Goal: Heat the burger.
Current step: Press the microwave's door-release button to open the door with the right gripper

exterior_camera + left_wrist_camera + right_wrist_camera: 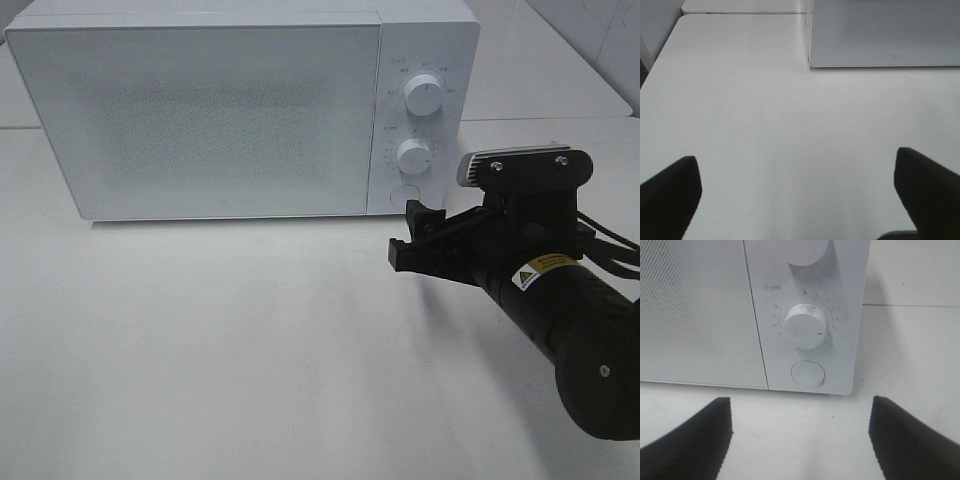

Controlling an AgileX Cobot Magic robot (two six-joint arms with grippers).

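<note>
burger is hidden from all three views, so its place cannot be told. right pincer (403, 235) gapes wide and empty, its black arm (560, 300) stretched low from the near right, aimed at the round white button (807, 373) under the lower dial (807, 326) of the boxy white microwave (200, 110), whose door is shut. left pincer (797, 195) hangs wide open over the white desk (765, 125).

Matte white tabletop (200, 350) under soft, even light. Butts against a second white table (530, 85) behind, pale tiles (605, 35) beyond.
</note>
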